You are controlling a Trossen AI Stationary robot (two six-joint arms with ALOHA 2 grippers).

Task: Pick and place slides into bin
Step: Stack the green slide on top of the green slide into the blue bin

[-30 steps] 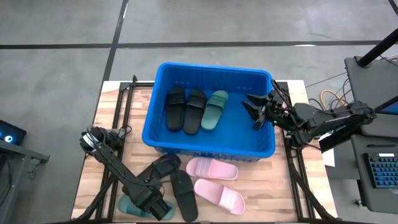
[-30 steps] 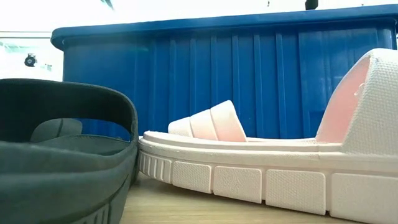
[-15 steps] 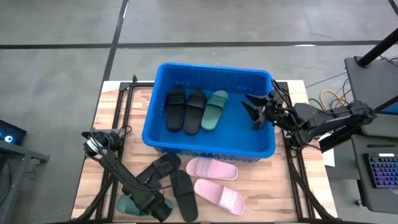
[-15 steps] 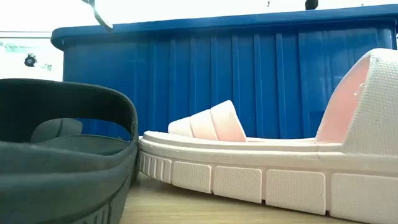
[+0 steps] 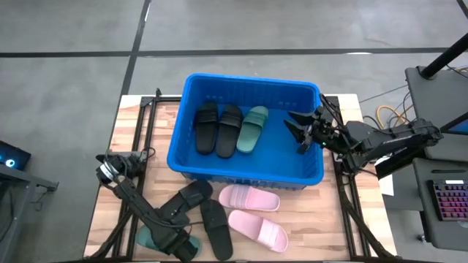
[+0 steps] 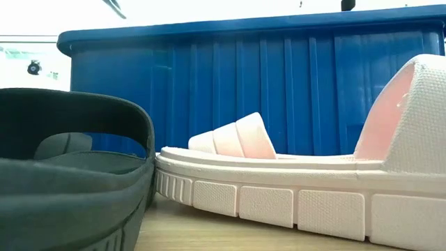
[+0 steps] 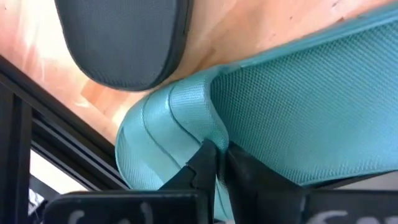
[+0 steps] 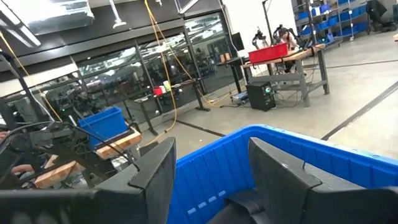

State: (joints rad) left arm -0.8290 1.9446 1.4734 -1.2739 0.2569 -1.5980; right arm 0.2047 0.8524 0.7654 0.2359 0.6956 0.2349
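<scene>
Resting on a wooden tabletop (image 5: 307, 219), the blue bin (image 5: 245, 174) serves here as the landmark for everything else. Inside the bin, toward its left half, three slides lie side by side: two black slides (image 5: 218, 128) and one dark green slide (image 5: 254, 128), all lengthwise from the near wall to the far wall. In front of the bin's near wall, two pale pink slides (image 5: 254, 215) lie on the tabletop, one just behind the other; in the low view the nearer pink slide (image 6: 293, 188) stands directly before the bin's ribbed wall (image 6: 279, 84). To the left of the pink pair, also in front of the bin, two more black slides (image 5: 201, 212) lie touching each other, and a second green slide (image 5: 151, 240) sits farthest from the bin, near the tabletop's front left corner. The left hand (image 5: 180, 245) is down at this green slide; the left wrist view shows its two fingers (image 7: 205, 165) pinched almost together on the edge of the slide's strap (image 7: 180, 124), so it is closed on the green slide. The right hand (image 5: 301, 130) hangs over the bin's right end, just inside its rim, with its fingers (image 8: 155, 171) spread apart and holding nothing; the bin's far wall (image 8: 298, 152) shows between them.
</scene>
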